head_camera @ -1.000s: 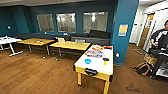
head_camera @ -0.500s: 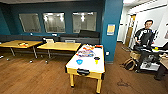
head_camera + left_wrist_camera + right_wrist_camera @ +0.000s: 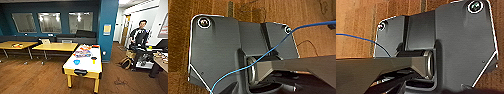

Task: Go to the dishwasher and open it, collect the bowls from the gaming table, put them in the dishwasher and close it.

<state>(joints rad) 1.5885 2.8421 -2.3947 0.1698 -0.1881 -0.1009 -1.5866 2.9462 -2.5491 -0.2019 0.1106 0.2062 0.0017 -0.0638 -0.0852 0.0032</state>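
The gaming table [image 3: 86, 67], a long white-topped table on yellow legs with a colourful graphic in its middle, stands ahead at the centre of the head view. A bright blue bowl [image 3: 76, 62] sits on its near left part. To its right is a small yellow bowl [image 3: 93, 61] with a flat black disc [image 3: 93, 58] right behind it. The dishwasher is out of view. Both wrist views look down at the wood floor past the robot's own dark plate.
Two yellow-topped tables [image 3: 56, 46] stand to the left, before a dark bench and a blue wall with windows. A blue pillar [image 3: 108, 30] rises just behind the gaming table. A person [image 3: 139, 40] stands with a rig at the right, near a desk [image 3: 162, 62].
The whole head picture has shifted to the left, so the camera has turned right. The gaming table now sits nearer the picture's centre. Nothing on it has moved.
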